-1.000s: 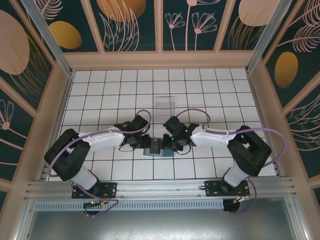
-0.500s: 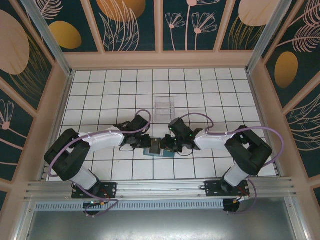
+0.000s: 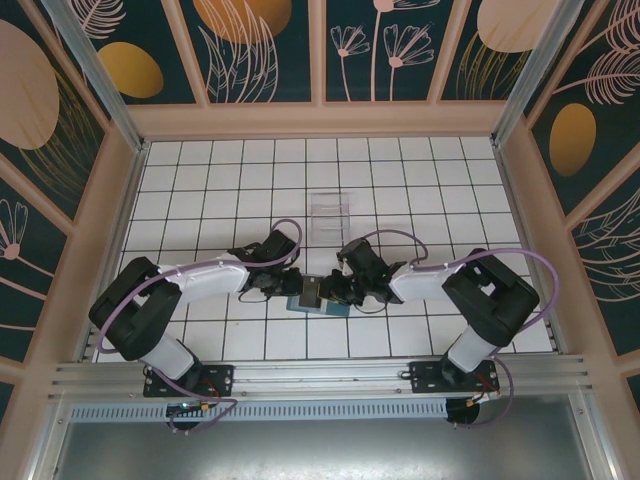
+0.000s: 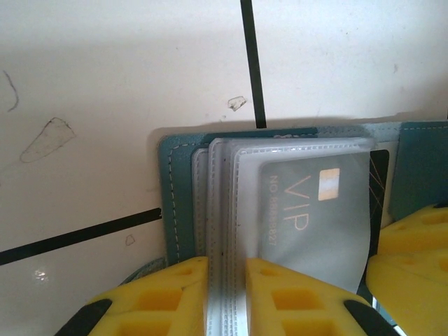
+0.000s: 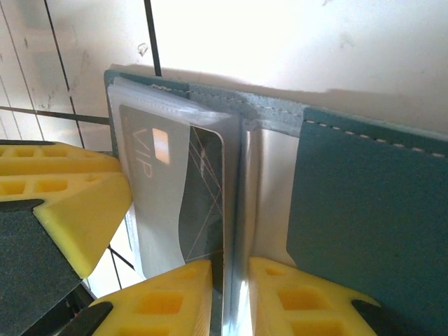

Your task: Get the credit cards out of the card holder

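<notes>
The white tiled table (image 3: 200, 180) carries a clear plastic box (image 3: 328, 212) well beyond the arms, apart from everything else. Nearer the arms, between the 2 wrists, the card holder (image 3: 325, 307) lies open and flat on the tiles, its teal panels spread. The 2 arms meet over it from either side, and from above they cover much of it. Inside, a stack of clear sleeves (image 4: 217, 210) fans up from the spine. A grey card marked VIP (image 4: 315, 210) sits in one sleeve, and a dark card (image 5: 204, 203) lies just behind it, its edge showing past the grey one. Both cards are still in the holder. The left gripper (image 4: 226, 269) is closed to a narrow gap, its yellow fingers (image 4: 168, 294) pinching the lower edge of the sleeve stack. The right gripper (image 5: 231, 273) is likewise nearly closed, its fingers (image 5: 294, 301) clamped on a thin clear leaf at the spine, just beside the dark card. The 2 grippers' fingers sit close together over the holder.
</notes>
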{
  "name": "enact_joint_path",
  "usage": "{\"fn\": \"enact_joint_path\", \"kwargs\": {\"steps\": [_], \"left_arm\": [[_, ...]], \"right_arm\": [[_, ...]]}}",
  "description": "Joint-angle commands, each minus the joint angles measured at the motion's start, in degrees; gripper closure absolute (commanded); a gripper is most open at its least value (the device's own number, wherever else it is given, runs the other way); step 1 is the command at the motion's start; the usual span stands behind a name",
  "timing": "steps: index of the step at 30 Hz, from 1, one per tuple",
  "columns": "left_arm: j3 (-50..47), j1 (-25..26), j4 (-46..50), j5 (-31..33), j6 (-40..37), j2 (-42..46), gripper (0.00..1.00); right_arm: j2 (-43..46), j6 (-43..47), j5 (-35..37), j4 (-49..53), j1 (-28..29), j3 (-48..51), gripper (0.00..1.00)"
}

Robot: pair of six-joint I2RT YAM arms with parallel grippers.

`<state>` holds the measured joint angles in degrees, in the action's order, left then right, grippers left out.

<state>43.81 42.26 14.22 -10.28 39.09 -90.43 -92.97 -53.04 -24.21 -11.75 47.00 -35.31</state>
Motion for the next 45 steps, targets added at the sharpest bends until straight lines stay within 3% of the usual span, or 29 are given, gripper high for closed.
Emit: {"fn": "enact_joint_path", "kwargs": {"steps": [1, 23, 32, 45], "left_arm": [[-2.5, -0.1, 1.2, 0.3, 0.5, -3.5, 0.81], [-2.2, 0.0, 2.1, 0.0, 0.4, -4.4, 0.81], [-2.1, 0.0, 2.8, 0.9, 0.6, -3.6, 0.80], [-3.5, 0.0, 3.0, 1.1, 1.5, -1.9, 0.80]], "right_arm": [[-1.9, -0.8, -1.2, -3.6, -0.1, 1.9, 0.79], [-2.1, -4.9, -4.1, -15.8, -0.4, 6.3, 0.82], [-0.6, -4.1, -3.2, -13.7, -0.6, 6.9, 0.89], [4.9, -0.9, -1.9, -5.4, -2.5, 8.5, 0.90]]}}
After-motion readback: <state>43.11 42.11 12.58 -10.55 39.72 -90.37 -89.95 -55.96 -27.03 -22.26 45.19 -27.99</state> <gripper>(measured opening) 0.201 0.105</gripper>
